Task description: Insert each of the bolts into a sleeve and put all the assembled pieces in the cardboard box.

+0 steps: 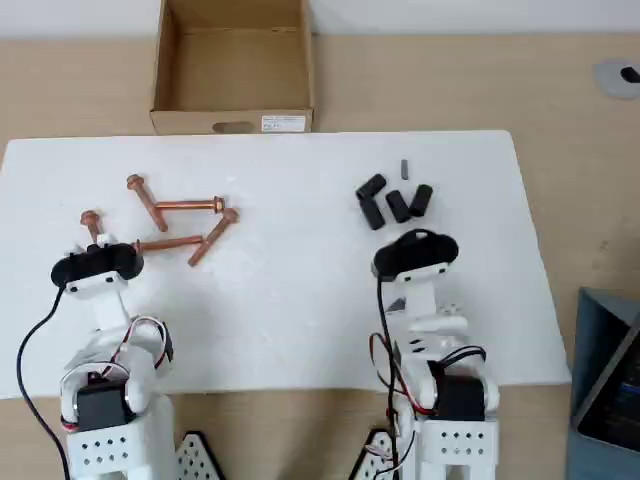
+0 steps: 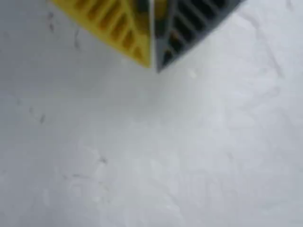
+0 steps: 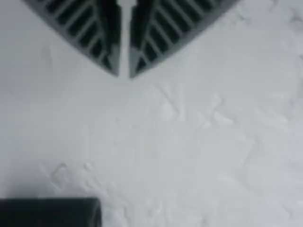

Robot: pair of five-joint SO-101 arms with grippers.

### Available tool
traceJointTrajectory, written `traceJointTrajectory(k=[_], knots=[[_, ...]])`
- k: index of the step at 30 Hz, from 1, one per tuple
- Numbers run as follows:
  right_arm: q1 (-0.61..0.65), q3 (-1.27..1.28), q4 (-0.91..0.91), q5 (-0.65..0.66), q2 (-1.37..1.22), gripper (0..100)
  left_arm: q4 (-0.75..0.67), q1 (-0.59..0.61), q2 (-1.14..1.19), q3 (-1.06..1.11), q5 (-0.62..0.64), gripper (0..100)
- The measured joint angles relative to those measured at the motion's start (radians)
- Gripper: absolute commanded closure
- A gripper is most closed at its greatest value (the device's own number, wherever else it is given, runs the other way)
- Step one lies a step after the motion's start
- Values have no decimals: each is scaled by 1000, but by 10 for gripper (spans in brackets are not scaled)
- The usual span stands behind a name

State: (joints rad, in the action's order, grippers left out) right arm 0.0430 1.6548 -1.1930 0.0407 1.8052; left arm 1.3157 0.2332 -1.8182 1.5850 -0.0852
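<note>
With nothing yet assembled, the left hand [image 2: 154, 64], fingers together, is held beside the bolts [image 1: 185, 205] at centre left, the box [image 1: 232, 122] at upper left lies unfilled, and the right hand [image 3: 125, 72], also closed on nothing, is held below the sleeves [image 1: 397, 205]; opening over a bolt is judged the next need.

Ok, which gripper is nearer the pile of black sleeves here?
Right. The right gripper hangs just on the robot's side of the black sleeves. The left gripper sits far off to the side, by the copper bolts.
</note>
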Motion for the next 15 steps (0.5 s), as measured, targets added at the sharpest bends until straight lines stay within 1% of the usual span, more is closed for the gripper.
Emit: traceJointTrajectory(k=[15], knots=[[0, 0, 0, 0, 0, 990, 0, -23, 0, 0, 0, 997]])
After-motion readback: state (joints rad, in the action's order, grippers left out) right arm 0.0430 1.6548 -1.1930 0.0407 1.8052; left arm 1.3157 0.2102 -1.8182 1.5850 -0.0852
